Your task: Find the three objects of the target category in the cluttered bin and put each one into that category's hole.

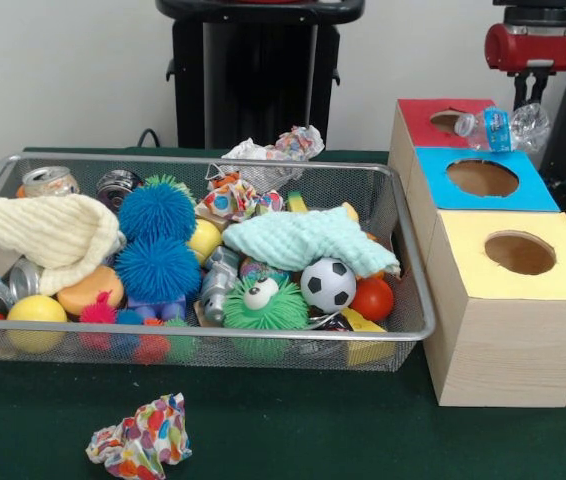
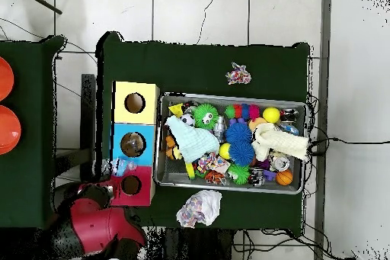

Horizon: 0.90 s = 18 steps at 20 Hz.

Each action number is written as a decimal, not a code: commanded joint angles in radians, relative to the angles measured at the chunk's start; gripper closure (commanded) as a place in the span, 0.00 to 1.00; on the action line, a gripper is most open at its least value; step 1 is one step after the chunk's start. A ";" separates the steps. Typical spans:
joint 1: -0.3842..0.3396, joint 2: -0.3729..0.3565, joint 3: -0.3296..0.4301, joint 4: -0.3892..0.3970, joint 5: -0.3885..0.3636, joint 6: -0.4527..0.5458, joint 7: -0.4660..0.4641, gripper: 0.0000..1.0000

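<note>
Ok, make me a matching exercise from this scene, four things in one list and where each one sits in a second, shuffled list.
Things:
1. soccer ball
2. crumpled colourful paper
3. plastic bottle
4. cream cloth

Places:
A. on the red-topped box
B. on the green table, in front of the bin
C. in the wire bin, beside the yellow-topped box
D. in the bin, at the end away from the boxes

Pairs: 1-C, 2-B, 3-A, 4-D

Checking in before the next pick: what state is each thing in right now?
Plastic bottle: lying on its side across the red box, beside its hole.
Red box: hole open.
Blue box: hole open.
Yellow box: hole open, nothing showing inside.
Wire bin: packed full.
Green cloth: draped over toys.
Cream cloth: draped over the bin's end.
Crumpled paper: on the table outside the bin.
Hand: shut.
</note>
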 commanded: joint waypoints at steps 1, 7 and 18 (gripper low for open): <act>-0.079 0.018 0.071 -0.073 -0.037 0.130 0.064 1.00; -0.095 0.011 0.076 -0.054 -0.054 0.117 0.072 1.00; -0.102 0.011 0.079 -0.056 -0.065 0.116 0.081 1.00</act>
